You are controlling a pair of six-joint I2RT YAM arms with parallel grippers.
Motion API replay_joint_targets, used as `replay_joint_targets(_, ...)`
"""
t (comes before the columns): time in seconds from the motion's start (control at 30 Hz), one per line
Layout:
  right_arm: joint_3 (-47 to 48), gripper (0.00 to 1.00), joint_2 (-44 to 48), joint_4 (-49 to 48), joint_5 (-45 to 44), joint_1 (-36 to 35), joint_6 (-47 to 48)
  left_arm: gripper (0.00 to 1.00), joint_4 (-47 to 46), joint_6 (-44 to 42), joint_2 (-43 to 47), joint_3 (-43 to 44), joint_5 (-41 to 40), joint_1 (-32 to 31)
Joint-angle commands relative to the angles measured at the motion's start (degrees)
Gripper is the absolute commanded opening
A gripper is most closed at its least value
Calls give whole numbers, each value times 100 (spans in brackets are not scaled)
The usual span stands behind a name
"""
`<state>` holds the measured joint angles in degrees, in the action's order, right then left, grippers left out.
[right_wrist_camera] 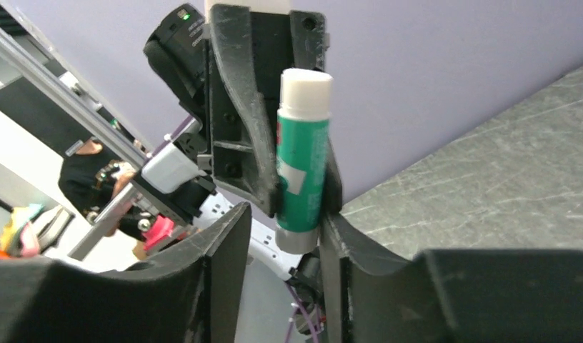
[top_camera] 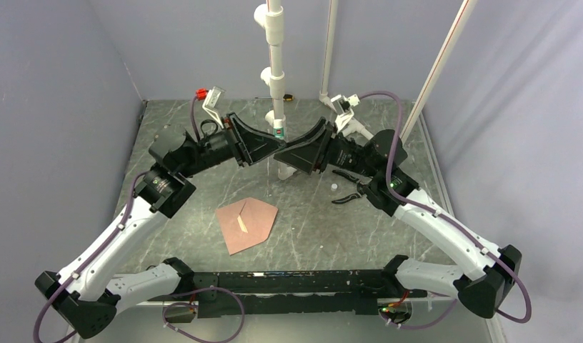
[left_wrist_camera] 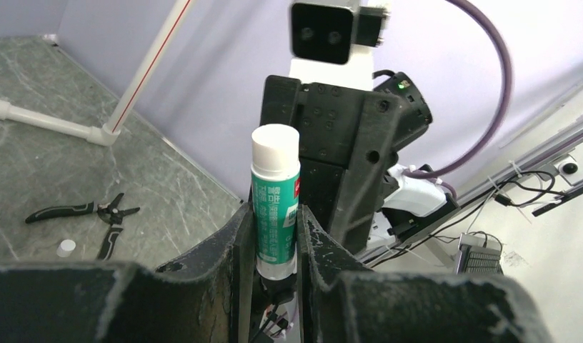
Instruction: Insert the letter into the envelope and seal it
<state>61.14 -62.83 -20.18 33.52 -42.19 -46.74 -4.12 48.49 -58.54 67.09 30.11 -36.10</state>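
The envelope (top_camera: 247, 225) lies on the table (top_camera: 203, 143), near its middle. Behind it, above the table, a glue stick (top_camera: 278, 131) stands between the left tool (top_camera: 269, 147) and the right tool (top_camera: 289, 149). Pliers (top_camera: 349, 191) and a small cap (top_camera: 334, 186) lie to the right.

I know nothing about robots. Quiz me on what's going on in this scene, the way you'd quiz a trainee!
1. True or false: the envelope lies on the table, touched by no tool.
2. Which tool clamps the glue stick? A left, B right, C neither.
3. Fill in: black ____ lie on the table near a small white cap.
Key: 1 true; 2 A, the left tool; 3 pliers.
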Motion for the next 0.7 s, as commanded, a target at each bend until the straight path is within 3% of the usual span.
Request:
replay_joint_targets(0.0, 424, 35, -145, -110, -14, -32, 61, 3, -430, 80, 184, -64, 16, -15)
replay_joint_targets(0.07, 433, 24, -196, -151, 20, -34, 35, 2, -470, 90, 193, -77, 14, -12)
replay_joint_targets(0.2, 400, 14, -175, -190, 67, -43, 79, 2, -456, 95, 219, -61, -3, -16)
replay_joint_targets(0.27, 438, 2, -162, -75, 93, -43, 178, 2, -416, 70, 229, -38, 15, -14)
replay_joint_targets(0.37, 541, 0, -163, 177, 162, -41, 415, 4, -209, -29, 246, 51, 7, -8)
replay_joint_targets(0.47, 743, 0, -179, 688, 422, -43, 855, 39, 287, -272, 280, 247, -153, -12)
replay_joint_targets(0.53, 859, 0, -188, 1125, 548, -43, 1193, 56, 526, -392, 322, 331, -239, -19)
replay_joint_targets(0.6, 938, 0, -209, 1419, 709, -43, 1428, 66, 682, -448, 366, 374, -308, -12)
replay_joint_targets(0.67, 1002, 0, -221, 1584, 754, -45, 1558, 67, 659, -463, 379, 342, -270, -15)
